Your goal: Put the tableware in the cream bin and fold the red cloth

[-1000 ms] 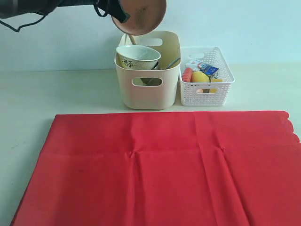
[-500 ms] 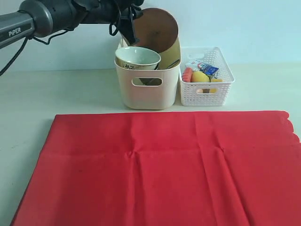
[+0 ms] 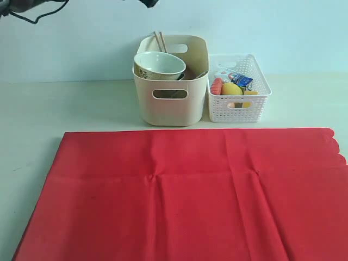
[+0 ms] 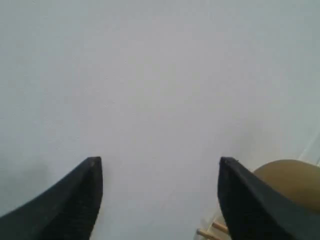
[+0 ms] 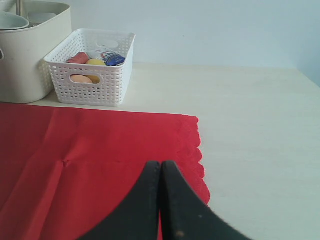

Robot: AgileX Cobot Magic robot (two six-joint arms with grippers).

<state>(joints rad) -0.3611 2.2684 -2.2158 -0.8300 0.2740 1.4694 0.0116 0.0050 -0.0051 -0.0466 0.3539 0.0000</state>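
Note:
The cream bin (image 3: 171, 106) stands at the back of the table and holds the patterned white bowl (image 3: 159, 65) and the wooden chopsticks (image 3: 159, 41). My left gripper (image 4: 159, 162) is open and empty, high above the bin; only a dark tip (image 3: 148, 2) reaches the exterior view's top edge. Past one finger I see the brown plate's rounded edge (image 4: 292, 180) and the chopstick ends (image 4: 210, 232). The red cloth (image 3: 185, 190) lies flat and unfolded in front of the bin. My right gripper (image 5: 161, 164) is shut, well above the table in front of the cloth's scalloped edge.
A white perforated basket (image 3: 239, 103) with a lemon, a sausage and a small carton stands against the bin's right side. Bare cream tabletop (image 5: 260, 130) stretches beyond the cloth's scalloped edge and to the left of the bin.
The left gripper let go of the brown plate, which dropped into the cream bin behind the bowl. The arm then rose almost out of the exterior view. The right arm stayed still.

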